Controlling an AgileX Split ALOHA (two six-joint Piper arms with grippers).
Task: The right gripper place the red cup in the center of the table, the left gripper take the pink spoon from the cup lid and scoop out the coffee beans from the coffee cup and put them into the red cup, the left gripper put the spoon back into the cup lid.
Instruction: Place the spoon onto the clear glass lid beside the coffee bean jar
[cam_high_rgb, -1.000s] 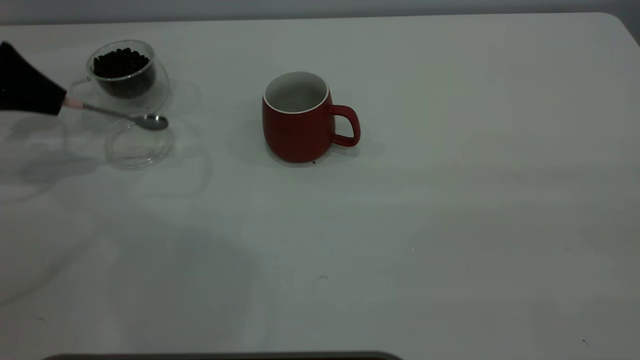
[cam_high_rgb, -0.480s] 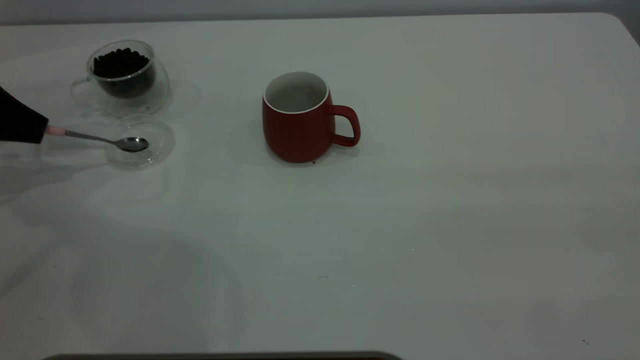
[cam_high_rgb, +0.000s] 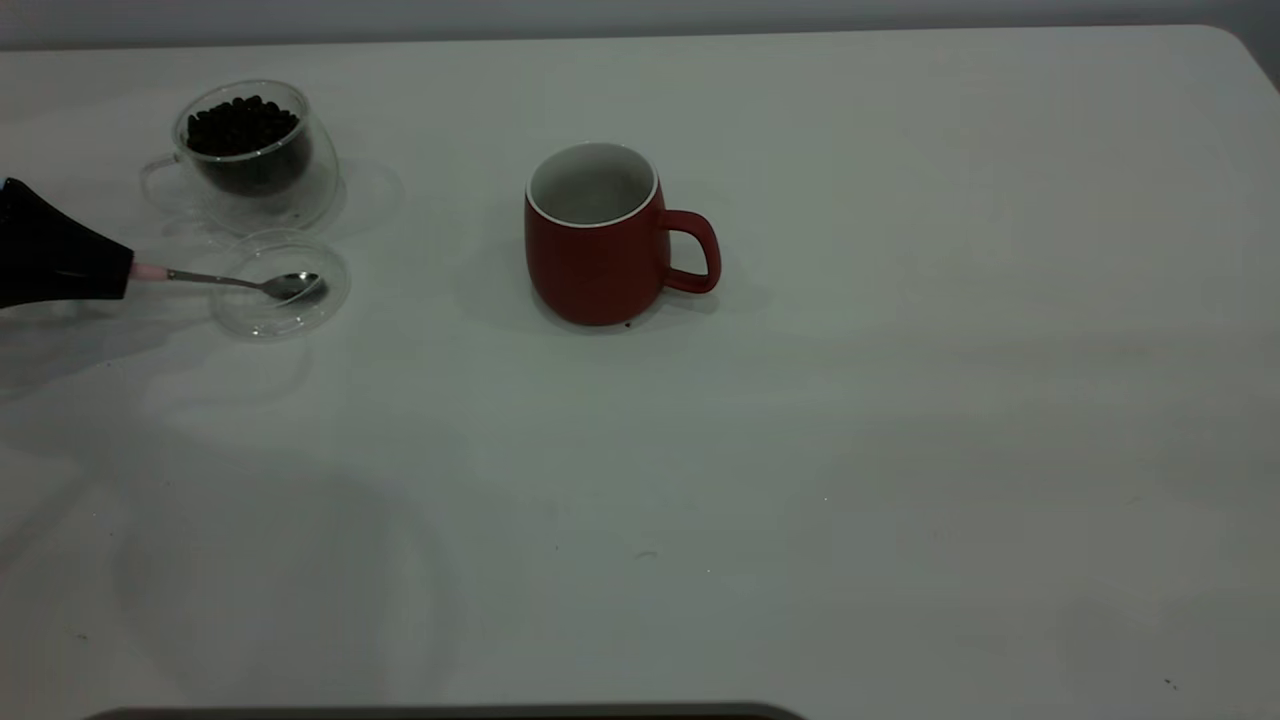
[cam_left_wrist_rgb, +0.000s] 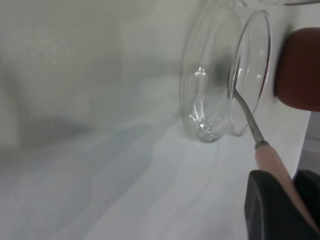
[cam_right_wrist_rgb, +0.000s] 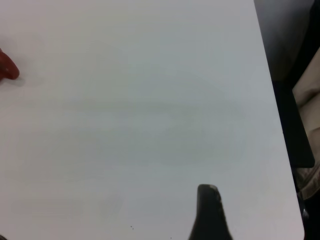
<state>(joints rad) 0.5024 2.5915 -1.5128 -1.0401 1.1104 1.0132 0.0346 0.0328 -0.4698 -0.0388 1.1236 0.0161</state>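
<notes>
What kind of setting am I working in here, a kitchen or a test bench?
Likely a test bench: a plain white tabletop against a bare wall, holding only a dark-red mug, a clear glass cup of coffee beans and a glass lid.

Two cups stand on the one large white tabletop (cam_high_rgb: 900, 400) — one rounded dark-red mug with a white interior (cam_high_rgb: 598, 240) and one clear double-walled glass cup (cam_high_rgb: 255, 150). One heap of dark roasted coffee beans (cam_high_rgb: 242, 125) fills the glass cup; the single beans are too many to count. There is one flat round glass lid (cam_high_rgb: 280, 285) and one small metal teaspoon with a pale pink handle (cam_high_rgb: 235, 281) — one black tapered gripper (cam_high_rgb: 60, 262) shows in the exterior view.
</notes>
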